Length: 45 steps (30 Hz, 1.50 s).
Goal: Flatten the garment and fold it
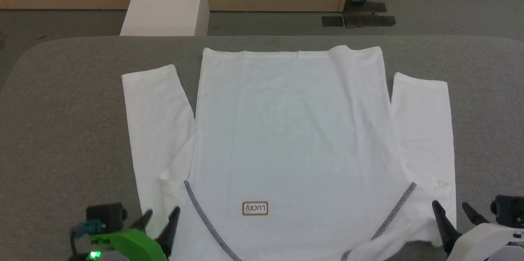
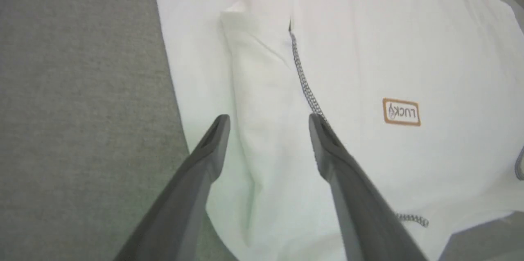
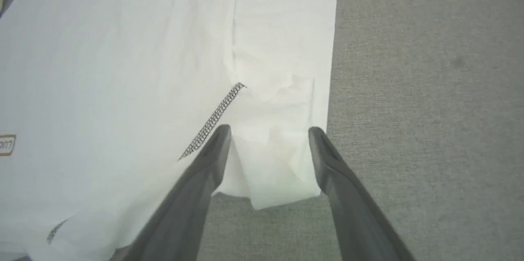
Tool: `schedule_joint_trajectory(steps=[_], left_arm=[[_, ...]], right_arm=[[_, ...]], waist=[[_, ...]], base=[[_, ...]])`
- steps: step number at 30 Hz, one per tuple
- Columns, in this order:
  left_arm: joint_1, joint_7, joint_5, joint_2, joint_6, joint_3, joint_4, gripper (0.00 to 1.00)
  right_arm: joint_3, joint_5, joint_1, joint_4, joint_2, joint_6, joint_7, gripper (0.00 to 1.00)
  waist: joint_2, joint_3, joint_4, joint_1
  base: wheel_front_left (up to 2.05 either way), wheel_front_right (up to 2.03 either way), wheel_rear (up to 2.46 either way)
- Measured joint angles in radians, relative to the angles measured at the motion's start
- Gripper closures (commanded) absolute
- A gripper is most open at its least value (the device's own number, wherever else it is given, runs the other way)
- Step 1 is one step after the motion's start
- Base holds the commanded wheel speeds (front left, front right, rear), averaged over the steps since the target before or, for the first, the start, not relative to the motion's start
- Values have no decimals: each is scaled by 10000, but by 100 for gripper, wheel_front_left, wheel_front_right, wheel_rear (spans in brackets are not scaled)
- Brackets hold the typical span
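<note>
Head view adds a white box (image 1: 166, 7) (beyond the garment (image 1: 286, 130)).

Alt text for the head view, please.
A white long-sleeved shirt lies spread out on a grey table, hem at the far side, shoulder seams nearest the robot, sleeves alongside the body. The left claw and right claw stand open at the near sleeve tops. A white box stands beyond the table.

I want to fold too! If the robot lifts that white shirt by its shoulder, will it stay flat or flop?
Probably flop: the shirt looks thin, with soft creases by the sleeve. Likely light too, lying limp on the table. Pushed, it would probably bunch up on that fuzzy grey surface.
</note>
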<state>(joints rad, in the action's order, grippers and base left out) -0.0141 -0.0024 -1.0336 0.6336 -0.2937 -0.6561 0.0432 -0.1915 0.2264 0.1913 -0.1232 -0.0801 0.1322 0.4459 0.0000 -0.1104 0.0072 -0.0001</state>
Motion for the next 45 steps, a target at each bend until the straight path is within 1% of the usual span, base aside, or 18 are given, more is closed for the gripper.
schedule_joint_trajectory(steps=[3, 7, 11, 15, 18, 19, 24, 26, 27, 31, 36, 39, 42, 43, 44, 45], left_arm=[[-484, -1005, 575, 59, 25, 449, -98, 0], [-1176, -1877, 1078, 188, 100, 940, -474, 0], [-2053, -2151, 1459, 384, 186, 1350, -1016, 0], [-3261, -2010, 1764, 669, 244, 1622, -1565, 0], [-4111, -1555, 1829, 884, 280, 1764, -2048, 0], [-4500, -1252, 1827, 1016, 307, 1808, -2324, 0], [-5893, 75, 1509, 1509, 667, 2027, -3342, 0], [-6308, 579, 1300, 1668, 723, 2127, -3614, 0], [-6598, 1007, 1189, 1802, 744, 2161, -3799, 0], [-7218, 2073, 968, 2038, 713, 2219, -4134, 0], [-7353, 3363, 426, 2184, 320, 2284, -4314, 0], [-7347, 3789, 249, 2257, -58, 2336, -4272, 0], [-7341, 4564, -125, 2499, -489, 2495, -4121, 0], [-7344, 4834, -222, 2608, -602, 2525, -3992, 5], [-7344, 5095, -328, 2704, -660, 2554, -3847, 53], [-7344, 5279, -456, 2755, -698, 2592, -3745, 99]], right_arm=[[207, 130, -46, -238, 10, 0, -1124, 0], [362, 155, -248, -316, 8, 0, -2288, 0], [426, 107, -642, -393, -40, 0, -3049, 0], [650, -8, -1328, -418, -92, 0, -3639, 0], [892, -90, -1882, -366, -98, 0, -3887, 0], [1032, -92, -2152, -332, -98, 0, -3971, 0], [1482, -163, -3064, -176, -86, 0, -4280, 0], [1584, -163, -3306, -142, -79, 0, -4387, 0], [1643, -163, -3465, -121, -73, 0, -4475, 0], [1756, -165, -3778, -27, -40, 0, -4706, 0], [1941, -169, -4010, 48, 31, 0, -4922, 0], [2031, -182, -4082, 67, 48, 0, -4997, 0], [2102, -240, -4126, 81, 67, 0, -5005, 0], [2123, -251, -4142, 88, 77, 0, -5005, 0], [2132, -251, -4158, 90, 82, 0, -5005, 0], [2138, -251, -4163, 92, 84, 0, -5005, 0]], waist=[[0, -62, -90, 0], [0, -257, -213, 0], [0, -539, -359, 0], [0, -1003, -531, 0], [0, -1391, -650, 1], [0, -1591, -709, 1], [-1, -2433, -983, 2], [0, -2716, -1086, 2], [0, -2931, -1169, 2], [0, -3522, -1424, 2], [0, -4134, -1799, 3], [0, -4392, -2010, 2], [0, -4578, -2174, 2], [0, -4628, -2215, 2], [0, -4669, -2246, 2], [0, -4692, -2262, 2]], base=[[0, 0, 0], [0, 0, 0], [0, 0, 0], [0, 0, 0], [0, 0, 0], [0, 0, 0], [0, 0, 0], [0, 0, 0], [0, 0, 0], [0, 0, 0], [0, 0, 0], [0, 0, 0], [0, 0, 0], [0, 0, 0], [0, 0, 0], [0, 0, 0]])
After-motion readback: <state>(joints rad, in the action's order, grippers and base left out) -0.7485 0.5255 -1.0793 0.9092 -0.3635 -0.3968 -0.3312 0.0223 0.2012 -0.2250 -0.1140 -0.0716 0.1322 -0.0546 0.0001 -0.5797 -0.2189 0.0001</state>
